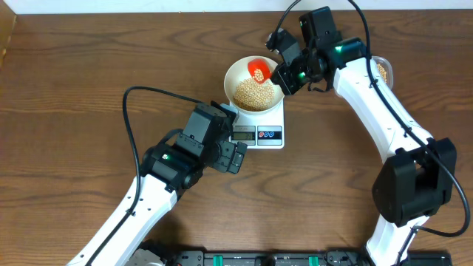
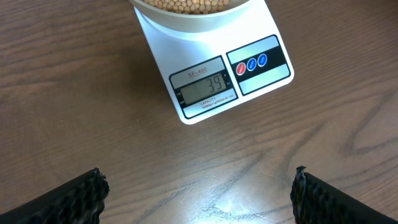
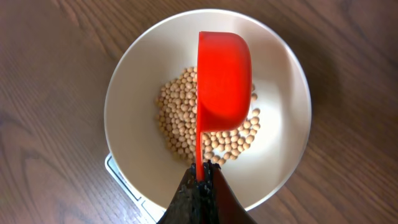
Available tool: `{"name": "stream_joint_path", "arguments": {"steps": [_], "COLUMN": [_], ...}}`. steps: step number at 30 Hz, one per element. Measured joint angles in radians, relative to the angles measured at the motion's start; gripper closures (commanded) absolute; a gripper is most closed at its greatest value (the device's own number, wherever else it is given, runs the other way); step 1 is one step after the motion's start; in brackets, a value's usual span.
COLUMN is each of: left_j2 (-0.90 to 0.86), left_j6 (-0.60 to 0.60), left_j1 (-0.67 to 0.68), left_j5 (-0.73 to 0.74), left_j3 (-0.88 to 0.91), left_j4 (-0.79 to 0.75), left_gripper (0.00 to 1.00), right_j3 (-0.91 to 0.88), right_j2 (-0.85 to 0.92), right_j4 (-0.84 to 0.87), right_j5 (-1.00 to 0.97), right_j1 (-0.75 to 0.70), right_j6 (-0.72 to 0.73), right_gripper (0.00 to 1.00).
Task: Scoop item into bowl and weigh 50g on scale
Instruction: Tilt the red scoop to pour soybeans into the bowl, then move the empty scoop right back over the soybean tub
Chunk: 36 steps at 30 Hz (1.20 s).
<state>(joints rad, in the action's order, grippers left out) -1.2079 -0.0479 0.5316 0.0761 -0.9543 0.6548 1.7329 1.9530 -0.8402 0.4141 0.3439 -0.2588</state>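
**One scoop over one bowl, scale reading 39**

The right jaws are pinched tight on the thin handle of a single red scoop [image 3: 224, 81]. The scoop sits over the bowl [image 3: 137, 93] on the scale, above the heap of beans [image 3: 180, 112]. From the right wrist view it looks rolled onto its side, its smooth outer wall facing the camera. Whether it touches the beans cannot be told.

The left jaws stand wide apart and hold nothing. Their two dark ridged fingers [image 2: 81, 199] hang over bare worktop [image 1: 74, 74], just off the display edge of the scale [image 2: 161, 43].

There is one cream-white bowl, and it sits on the scale's platform and covers most of it. The beans inside are too many to count. They lie in one loose pile across the bottom, with the walls bare above them.

There is one white scale. Its front strip carries one display [image 2: 205, 89] showing 39. Beside the display are three small round buttons [image 2: 252, 63], one red and two blue.

To the right of the scale, well apart from it, one more container [image 1: 384, 70] holding beans peeks out from behind the right arm, mostly hidden.
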Motion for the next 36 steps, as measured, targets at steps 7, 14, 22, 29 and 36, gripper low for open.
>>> {"name": "stream_joint_path", "arguments": {"steps": [7,14,22,29,36], "left_j2": [0.000,0.000,0.000,0.000,0.000], "left_j6": [0.000,0.000,0.000,0.000,0.000], "left_j1": [0.000,0.000,0.000,0.000,0.000], "left_j5": [0.000,0.000,0.000,0.000,0.000], "left_j3": [0.000,0.000,0.000,0.000,0.000], "left_j4": [0.000,0.000,0.000,0.000,0.000], "left_gripper": [0.04,0.04,0.04,0.04,0.04], "right_j3": [0.000,0.000,0.000,0.000,0.000], "right_j2": [0.000,0.000,-0.015,-0.023,-0.023], "right_j4": [0.015,0.015,0.031,0.030,0.030], "right_j5": [-0.005,-0.085,-0.164,-0.180,-0.182], "right_j1": [0.000,0.011,0.050,0.055,0.055], "right_j6": [-0.021,-0.054,-0.086,-0.093,-0.093], "right_gripper": [0.99,0.99,0.99,0.99,0.99]}}
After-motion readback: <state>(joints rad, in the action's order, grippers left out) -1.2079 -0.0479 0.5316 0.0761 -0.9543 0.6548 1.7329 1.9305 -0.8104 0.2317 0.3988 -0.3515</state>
